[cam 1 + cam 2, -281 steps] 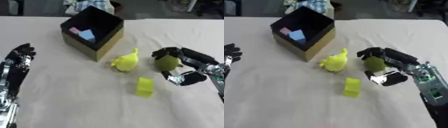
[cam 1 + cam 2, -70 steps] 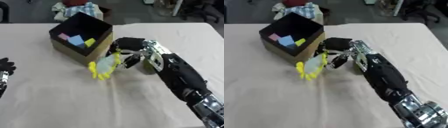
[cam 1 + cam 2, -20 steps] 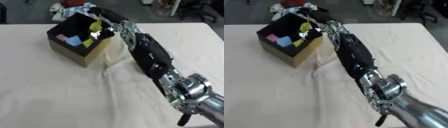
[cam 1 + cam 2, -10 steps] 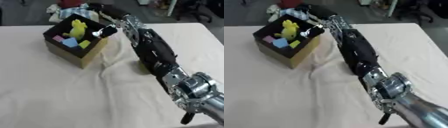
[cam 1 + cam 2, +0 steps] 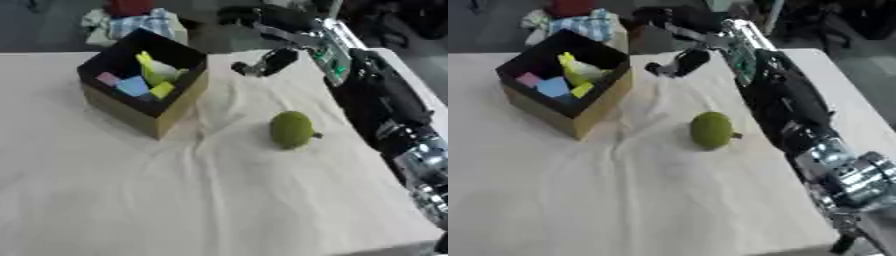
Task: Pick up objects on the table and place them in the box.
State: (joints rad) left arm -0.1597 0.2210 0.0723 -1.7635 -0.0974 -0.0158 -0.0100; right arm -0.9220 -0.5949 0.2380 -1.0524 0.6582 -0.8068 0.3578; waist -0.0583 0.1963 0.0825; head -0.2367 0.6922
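A black-lined cardboard box (image 5: pixel 149 116) stands at the far left of the cloth-covered table. Inside it lie a yellow toy (image 5: pixel 150 67), a blue block (image 5: pixel 133 86), a pink block (image 5: pixel 108 78) and a yellow-green block (image 5: pixel 163 90). A green pear-shaped fruit (image 5: pixel 291 129) lies on the cloth to the right of the box. My right hand (image 5: pixel 293 30) hovers over the table's far edge, just right of the box, fingers spread and holding nothing. My left hand shows in neither view.
My right forearm (image 5: pixel 376 95) runs along the table's right side, close to the fruit. A heap of cloth with a red thing on top (image 5: pixel 131 20) sits beyond the far edge behind the box. The beige cloth (image 5: pixel 175 190) is wrinkled around the box.
The yellow toy has left my right hand and now lies in the box. The hand has drawn back right of the box. The green fruit now shows on the cloth.
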